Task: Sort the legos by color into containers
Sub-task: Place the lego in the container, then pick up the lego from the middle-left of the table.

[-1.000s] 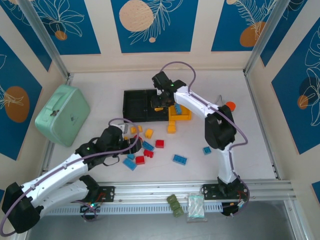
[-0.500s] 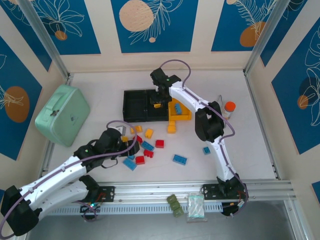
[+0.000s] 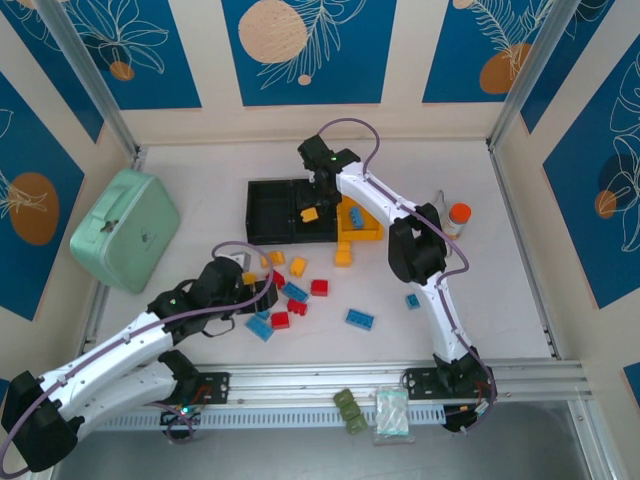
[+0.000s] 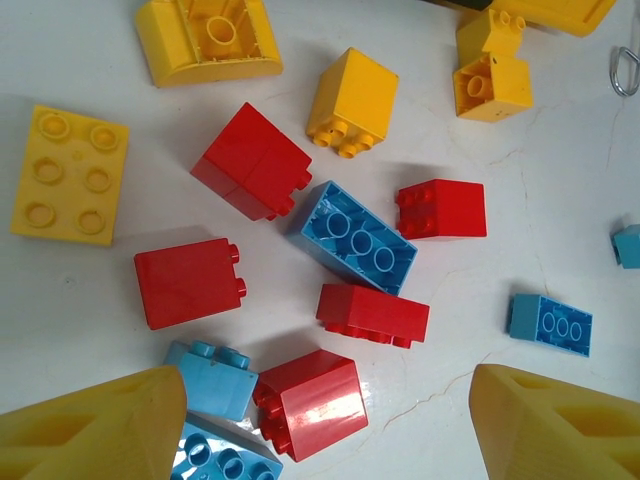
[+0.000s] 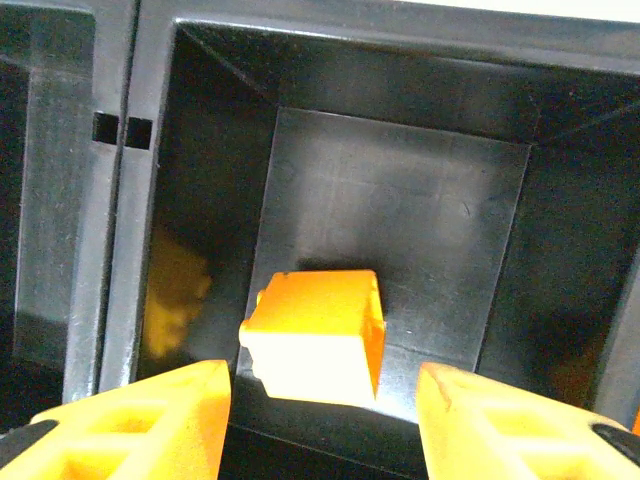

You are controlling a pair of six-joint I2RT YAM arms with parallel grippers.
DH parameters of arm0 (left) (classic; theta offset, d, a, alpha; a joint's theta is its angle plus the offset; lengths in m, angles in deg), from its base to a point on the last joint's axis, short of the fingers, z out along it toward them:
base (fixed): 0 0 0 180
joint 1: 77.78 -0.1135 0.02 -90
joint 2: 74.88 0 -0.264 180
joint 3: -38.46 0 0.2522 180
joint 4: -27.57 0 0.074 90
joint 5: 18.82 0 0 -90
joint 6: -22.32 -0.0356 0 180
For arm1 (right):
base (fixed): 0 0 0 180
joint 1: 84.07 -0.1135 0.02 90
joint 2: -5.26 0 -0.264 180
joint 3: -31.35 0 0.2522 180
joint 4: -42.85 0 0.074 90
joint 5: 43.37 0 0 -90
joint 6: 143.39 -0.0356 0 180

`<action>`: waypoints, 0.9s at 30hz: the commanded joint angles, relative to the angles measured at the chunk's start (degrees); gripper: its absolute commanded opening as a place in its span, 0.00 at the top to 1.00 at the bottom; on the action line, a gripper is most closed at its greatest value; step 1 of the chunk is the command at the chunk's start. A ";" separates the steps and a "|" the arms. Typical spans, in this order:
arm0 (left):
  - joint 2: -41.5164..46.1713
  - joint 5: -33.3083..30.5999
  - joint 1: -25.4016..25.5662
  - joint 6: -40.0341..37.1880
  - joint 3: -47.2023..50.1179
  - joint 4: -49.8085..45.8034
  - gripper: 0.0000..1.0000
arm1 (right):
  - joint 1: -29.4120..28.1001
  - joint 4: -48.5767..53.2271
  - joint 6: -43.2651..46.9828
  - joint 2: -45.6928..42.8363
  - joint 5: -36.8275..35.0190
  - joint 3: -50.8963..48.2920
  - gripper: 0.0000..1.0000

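Observation:
Red, yellow and light blue legos point(image 3: 300, 290) lie scattered on the white table in front of the containers point(image 3: 268, 212), a row of two black bins and one yellow. My right gripper point(image 3: 318, 192) hangs open over the middle black bin point(image 5: 150, 200). A yellow brick point(image 5: 315, 335) lies on that bin's floor, clear of both fingers; the same yellow brick point(image 3: 310, 214) shows from above. My left gripper point(image 4: 325, 420) is open low over the pile. A red brick point(image 4: 312, 400) lies between its fingers, untouched, with light blue bricks point(image 4: 210, 375) by the left finger.
A mint-green case point(image 3: 125, 228) stands at the left. An orange-capped bottle point(image 3: 458, 214) stands right of the bins. A blue brick point(image 3: 355, 217) lies in the yellow bin. An olive-green block point(image 3: 350, 410) and a plastic bag point(image 3: 392, 413) rest on the near rail.
My right gripper has opened over the middle black bin and let go of the yellow brick, which now lies on the bin floor. The left arm has barely moved.

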 commanded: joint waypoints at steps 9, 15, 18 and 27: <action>0.84 -4.62 0.51 -0.61 -2.47 -5.31 0.25 | -1.87 -3.15 0.52 -13.52 0.12 -8.16 0.48; -0.81 -9.36 0.29 -1.88 -5.87 -11.35 0.26 | -3.04 -9.53 -0.07 -26.92 2.92 -23.67 0.48; -2.25 -9.98 0.14 -3.90 -7.46 -12.92 0.27 | -3.01 -13.32 -0.65 -34.30 5.48 -33.45 0.48; -6.84 -10.36 0.06 -4.90 -9.19 -14.29 0.28 | -3.13 -17.91 -2.24 -52.99 10.11 -56.15 0.47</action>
